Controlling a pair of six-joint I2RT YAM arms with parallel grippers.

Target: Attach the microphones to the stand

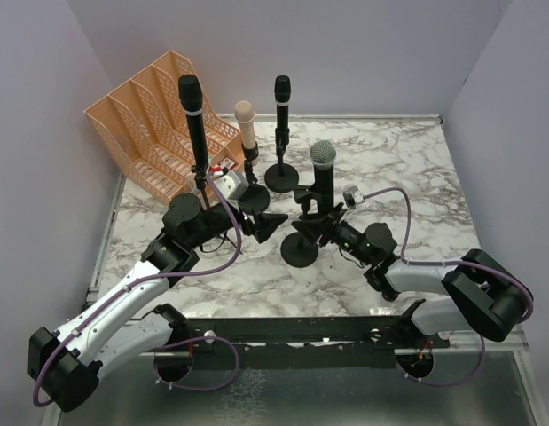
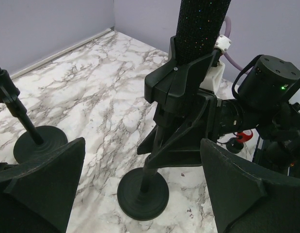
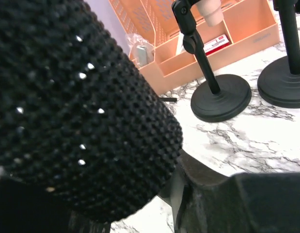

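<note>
The right gripper [image 1: 316,216] is closing around the stand's neck, below the sparkly black body of the silver-headed microphone [image 1: 323,156]. The microphone rises upright above its fingers, over the stand's base right below them. The left gripper [image 1: 271,224] sits just beside that stand, jaws spread wide and holding nothing, with the round base straight ahead of its fingers [image 2: 43,179]. Farther out from both hands, the tall black microphone [image 1: 192,114], peach-pink microphone [image 1: 246,120] and second black microphone [image 1: 281,99] stand upright near an orange file rack [image 1: 137,111].
</note>
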